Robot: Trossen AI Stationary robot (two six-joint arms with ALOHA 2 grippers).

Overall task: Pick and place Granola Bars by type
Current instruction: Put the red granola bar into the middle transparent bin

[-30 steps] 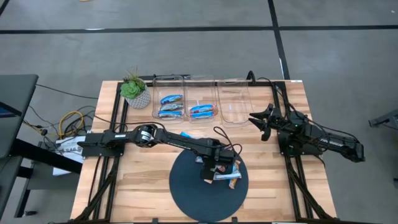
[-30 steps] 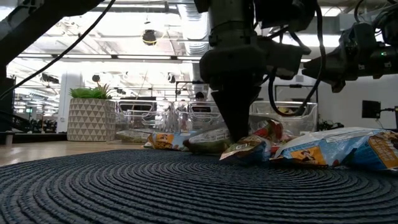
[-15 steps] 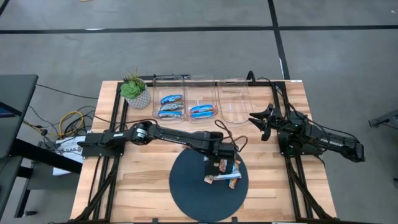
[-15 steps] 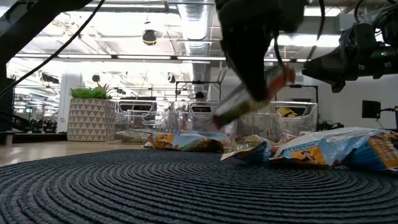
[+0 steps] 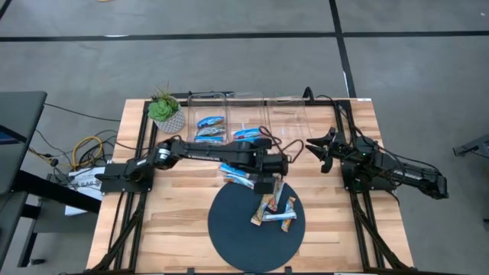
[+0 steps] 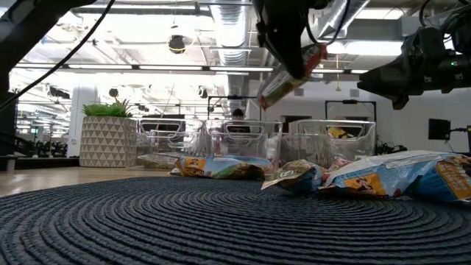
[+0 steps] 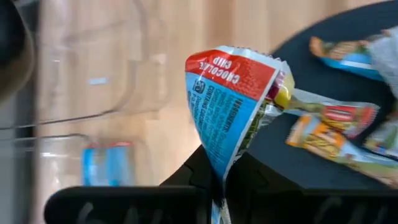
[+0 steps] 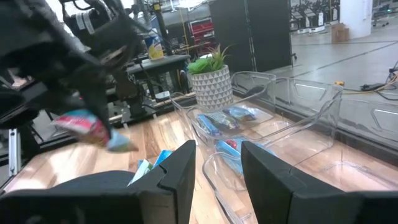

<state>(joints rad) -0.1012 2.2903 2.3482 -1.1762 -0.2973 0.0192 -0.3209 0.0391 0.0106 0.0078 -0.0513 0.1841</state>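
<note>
Apparently sorting by type, the left gripper is pinching a red-and-blue bar by one end, so it is dangling clear above the mat. Meanwhile the right gripper is waiting beside the empty bin, fingers parted and holding nothing.

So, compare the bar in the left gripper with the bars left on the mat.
The held bar hangs in the air, pinched at one end by the left gripper; the mat bars lie flat on the mat. The held bar's wrapper is red and blue; the mat bars show orange and blue. All are small foil-wrapped bars.
</note>
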